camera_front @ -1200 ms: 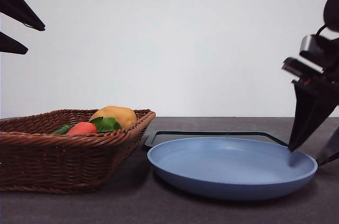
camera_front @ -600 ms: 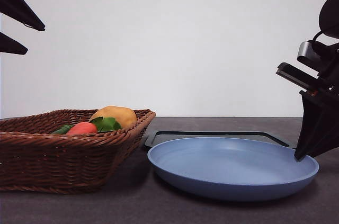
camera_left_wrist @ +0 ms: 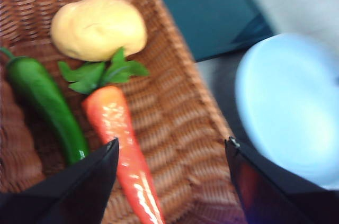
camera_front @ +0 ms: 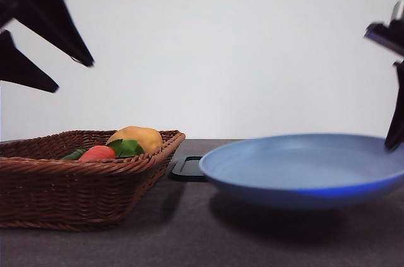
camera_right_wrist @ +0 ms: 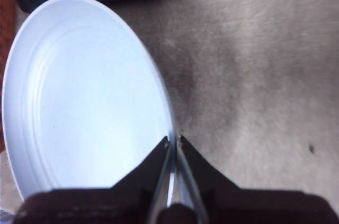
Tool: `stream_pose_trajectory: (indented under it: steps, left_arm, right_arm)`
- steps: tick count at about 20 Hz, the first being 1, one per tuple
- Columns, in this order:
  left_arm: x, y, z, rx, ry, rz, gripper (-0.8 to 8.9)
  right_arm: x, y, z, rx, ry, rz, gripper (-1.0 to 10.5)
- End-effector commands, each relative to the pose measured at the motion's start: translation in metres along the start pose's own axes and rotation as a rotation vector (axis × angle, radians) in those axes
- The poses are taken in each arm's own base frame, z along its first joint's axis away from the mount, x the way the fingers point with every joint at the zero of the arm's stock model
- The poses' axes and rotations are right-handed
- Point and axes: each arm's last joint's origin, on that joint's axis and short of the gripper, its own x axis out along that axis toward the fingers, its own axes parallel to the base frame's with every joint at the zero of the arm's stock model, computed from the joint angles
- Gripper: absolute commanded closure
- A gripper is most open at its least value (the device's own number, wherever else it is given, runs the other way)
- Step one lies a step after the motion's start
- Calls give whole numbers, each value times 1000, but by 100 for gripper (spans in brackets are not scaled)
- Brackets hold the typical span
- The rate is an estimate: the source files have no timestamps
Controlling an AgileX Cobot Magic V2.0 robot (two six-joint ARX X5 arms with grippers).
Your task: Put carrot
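The carrot [camera_left_wrist: 119, 134], orange-red with green leaves, lies in the wicker basket [camera_left_wrist: 180, 102] between a green pepper and a potato; the front view shows only its thick end [camera_front: 98, 153] over the basket [camera_front: 76, 188] rim. My left gripper [camera_left_wrist: 172, 141] hovers open above the basket, beside the carrot, and appears high at the left in the front view [camera_front: 71, 76]. My right gripper [camera_right_wrist: 174, 139] is shut on the rim of the blue plate [camera_right_wrist: 85, 102]. The plate [camera_front: 303, 169] hangs tilted above the table, with the right gripper [camera_front: 396, 134] at its far right edge.
A yellow potato [camera_left_wrist: 98, 28] and a green pepper [camera_left_wrist: 45, 105] share the basket with the carrot. A dark tray [camera_front: 186, 167] lies flat on the table behind the plate, next to the basket. The tabletop is dark grey.
The right gripper has closed on the plate's rim and lifted it off the table, shifting it right. The left gripper has come down and inward over the basket.
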Motion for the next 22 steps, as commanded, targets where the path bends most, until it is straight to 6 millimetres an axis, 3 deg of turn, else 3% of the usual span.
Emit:
stream_pose_trajectory:
  steps: [1, 6, 11, 16, 20, 22]
  left_arm:
    - [20, -7, 8, 25, 75, 93, 464]
    - [65, -11, 11, 90, 240, 272, 464]
    - [96, -9, 6, 101, 297, 269, 464]
    - [111, -5, 1, 100, 319, 274, 467]
    - [110, -6, 0, 121, 330, 269, 644]
    - [110, -6, 0, 128, 331, 267, 664]
  right_arm:
    - [-12, 4, 2, -19, -47, 16, 941]
    - [-23, 8, -1, -39, -99, 29, 941]
    - [-23, 8, -1, -40, -99, 29, 941]
    - [-23, 8, -1, -41, -100, 29, 941]
    - [-23, 8, -1, -41, -100, 29, 941]
    - [-23, 8, -1, -40, -100, 29, 941]
